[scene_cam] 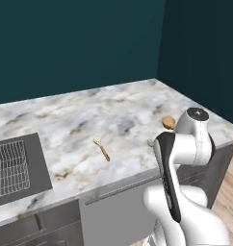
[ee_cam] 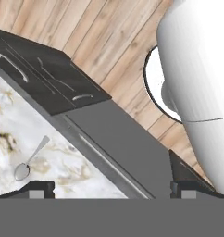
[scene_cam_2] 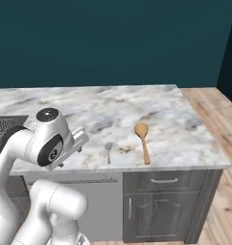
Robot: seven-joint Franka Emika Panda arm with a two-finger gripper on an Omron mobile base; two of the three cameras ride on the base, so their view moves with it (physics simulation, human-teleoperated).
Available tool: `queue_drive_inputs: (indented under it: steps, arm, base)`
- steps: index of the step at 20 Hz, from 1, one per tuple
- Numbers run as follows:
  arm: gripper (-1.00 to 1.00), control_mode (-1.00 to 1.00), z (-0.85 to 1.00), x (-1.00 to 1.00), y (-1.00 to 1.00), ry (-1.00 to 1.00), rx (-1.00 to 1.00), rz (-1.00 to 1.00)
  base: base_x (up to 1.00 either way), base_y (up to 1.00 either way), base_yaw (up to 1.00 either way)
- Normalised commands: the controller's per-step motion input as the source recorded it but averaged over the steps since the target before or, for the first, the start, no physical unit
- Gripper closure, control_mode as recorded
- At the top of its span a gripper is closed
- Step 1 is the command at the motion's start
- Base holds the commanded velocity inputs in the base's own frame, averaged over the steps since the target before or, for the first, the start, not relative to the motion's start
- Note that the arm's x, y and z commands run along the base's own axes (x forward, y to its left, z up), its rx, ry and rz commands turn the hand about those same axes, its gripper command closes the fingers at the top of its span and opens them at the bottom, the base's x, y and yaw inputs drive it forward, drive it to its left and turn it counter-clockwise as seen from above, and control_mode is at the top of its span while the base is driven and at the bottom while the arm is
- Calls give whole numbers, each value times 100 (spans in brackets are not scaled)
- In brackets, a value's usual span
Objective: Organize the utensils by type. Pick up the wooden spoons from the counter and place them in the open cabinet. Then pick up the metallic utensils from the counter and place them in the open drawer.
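Three spoons lie flat on the marble worktop (scene_cam_2: 185, 129): long wooden spoon (scene_cam_2: 143, 141), cream-headed spoon (scene_cam: 102, 148), small metal spoon (scene_cam_2: 109, 151). All look light, stiff, best pinched mid-handle; the hand (ee_cam: 109, 187) hangs spread wide, empty.

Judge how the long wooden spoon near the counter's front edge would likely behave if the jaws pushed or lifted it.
The long wooden spoon looks rigid, so it would probably slide or pivot on the counter rather than bend. Its round bowl outweighs the slim handle, so a grip near the handle's end may let it tilt. It lies flat, so rolling seems unlikely.
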Motion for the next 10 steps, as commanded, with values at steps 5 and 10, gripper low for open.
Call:
queue_drive_inputs:
  steps: [5, 10]
  arm:
    - [-100, 100, 0, 0, 0, 0, 0, 0]
    - [-100, 100, 0, 0, 0, 0, 0, 0]
  base:
    - [53, -43, 1]
    - [51, -26, 10]
